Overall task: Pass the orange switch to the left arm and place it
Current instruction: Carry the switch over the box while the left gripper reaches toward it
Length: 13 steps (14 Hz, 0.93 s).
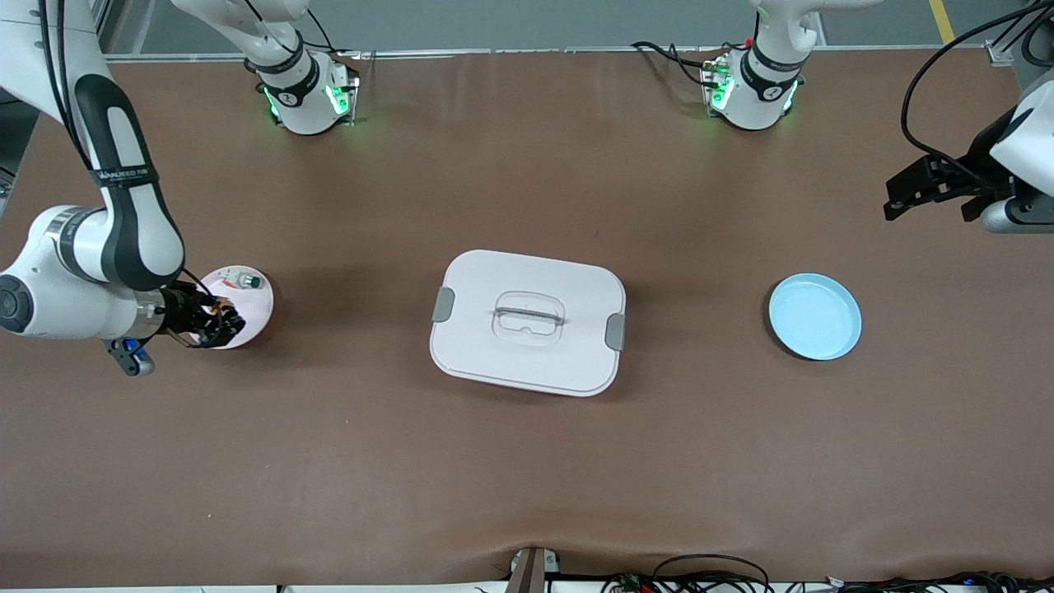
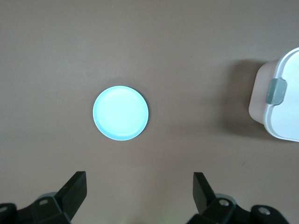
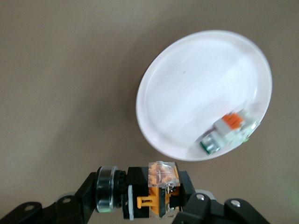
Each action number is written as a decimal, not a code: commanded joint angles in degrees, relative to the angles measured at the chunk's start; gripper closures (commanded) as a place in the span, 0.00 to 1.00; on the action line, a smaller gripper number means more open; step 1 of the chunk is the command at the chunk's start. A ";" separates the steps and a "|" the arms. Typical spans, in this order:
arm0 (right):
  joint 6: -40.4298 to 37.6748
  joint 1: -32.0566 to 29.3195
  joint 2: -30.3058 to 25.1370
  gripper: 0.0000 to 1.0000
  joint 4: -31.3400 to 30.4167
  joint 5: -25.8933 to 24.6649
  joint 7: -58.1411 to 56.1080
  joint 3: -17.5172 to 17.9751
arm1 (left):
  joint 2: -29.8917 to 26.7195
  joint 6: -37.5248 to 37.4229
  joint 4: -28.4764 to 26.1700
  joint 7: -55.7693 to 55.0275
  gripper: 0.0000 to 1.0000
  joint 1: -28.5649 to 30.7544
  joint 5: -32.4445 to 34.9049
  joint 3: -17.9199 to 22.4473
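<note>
- Brown matting (image 1: 527, 478) is covering the whole table, with both robot bases standing along the top edge of the front view.
- The right gripper (image 1: 216, 323) is hanging at the middle left of the front view, over the lower edge of a round pale pink plate (image 1: 257, 306).
- Its fingers (image 3: 88, 196) are closing on the small black-bodied switch with orange parts (image 3: 152, 190), which is lying sideways between them, clear of the plate.
- A white switch with a green cap (image 3: 226, 133) is lying in the pink plate, near its rim.
- The large white rounded plastic box with grey side latches (image 1: 528, 322) is sitting at the centre of the front view, well apart from both plates.
- A round light blue plate (image 1: 814, 316) is resting at the middle right.
- The left gripper (image 2: 140, 193) is waiting in the air at the upper right edge of the front view, fingers spread wide and holding nothing.
</note>
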 commanded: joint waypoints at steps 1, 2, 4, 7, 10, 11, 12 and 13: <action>-4.49 3.82 -0.96 1.00 3.02 3.05 7.11 -0.17 | -0.70 -0.54 1.02 0.08 0.00 -0.04 -2.81 -0.08; -5.55 5.66 -0.96 1.00 4.34 3.57 10.35 -0.17 | -0.79 -1.15 1.02 0.08 0.00 0.13 -3.78 -0.08; -6.44 9.70 -0.96 1.00 6.37 5.15 16.77 -0.17 | -0.88 -3.08 2.59 0.16 0.00 0.22 -7.46 0.36; -6.35 14.80 -0.96 1.00 8.39 12.00 24.95 -0.17 | -0.97 -4.58 3.39 0.16 0.00 2.23 -13.43 0.28; -6.35 19.46 -1.14 1.00 11.46 13.68 33.21 -0.17 | -1.49 -5.90 3.31 0.16 0.00 4.17 -20.89 0.45; -6.35 20.61 -1.31 1.00 12.60 15.17 35.67 -0.17 | -1.49 -6.16 3.30 0.16 0.00 4.70 -23.27 0.45; -6.44 21.84 -1.31 1.00 13.92 16.57 37.87 -0.17 | -1.58 -6.69 3.22 0.25 0.00 4.70 -24.78 0.45; -6.44 22.72 -1.31 1.00 15.06 16.94 39.72 -0.17 | -1.67 -7.13 3.22 0.42 0.00 4.88 -25.66 0.45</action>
